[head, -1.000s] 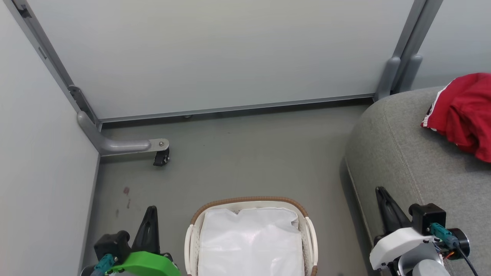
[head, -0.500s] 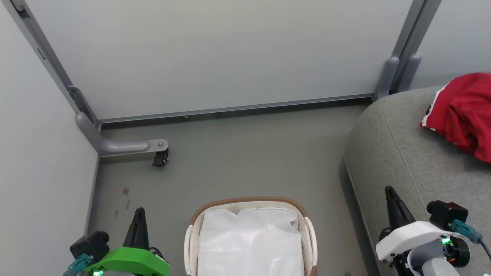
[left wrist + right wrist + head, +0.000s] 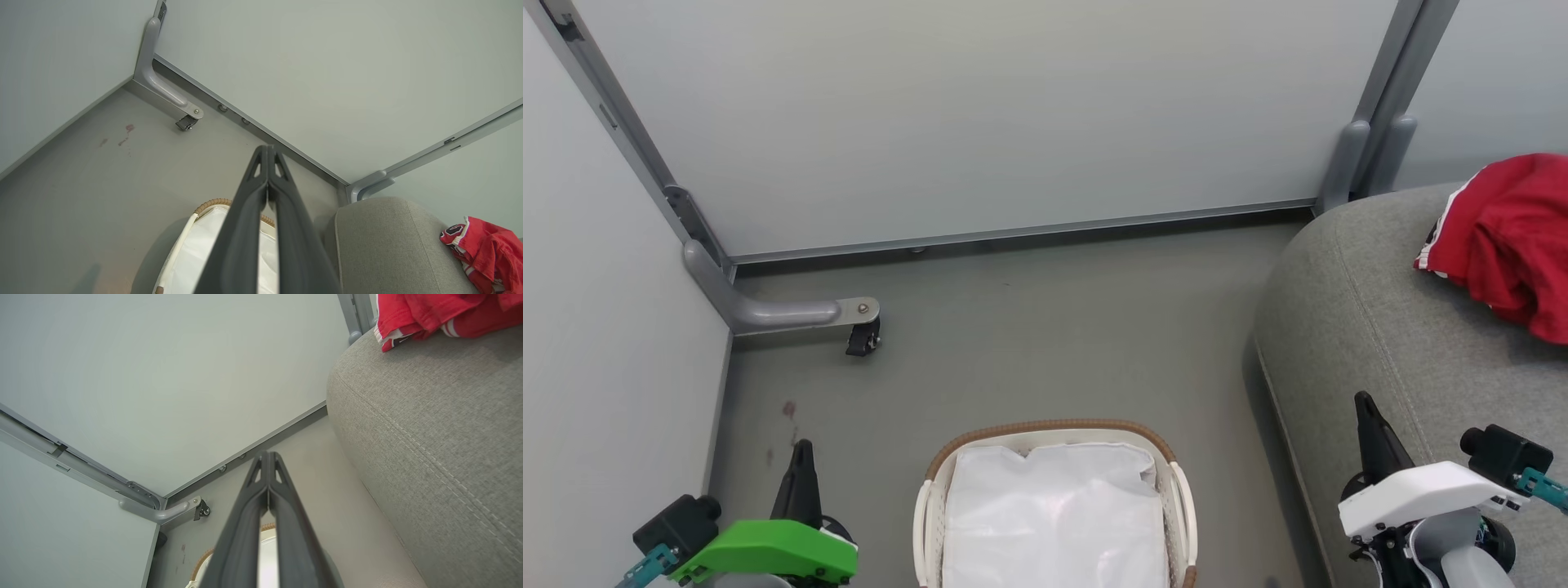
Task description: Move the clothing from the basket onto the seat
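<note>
The left gripper [image 3: 802, 447] and right gripper [image 3: 1364, 400] sit wider apart than before, both pinched closed, holding nothing. The clothing [image 3: 1507, 241] lies on the seat [image 3: 1372, 343], away from the basket [image 3: 1045, 426].
</note>
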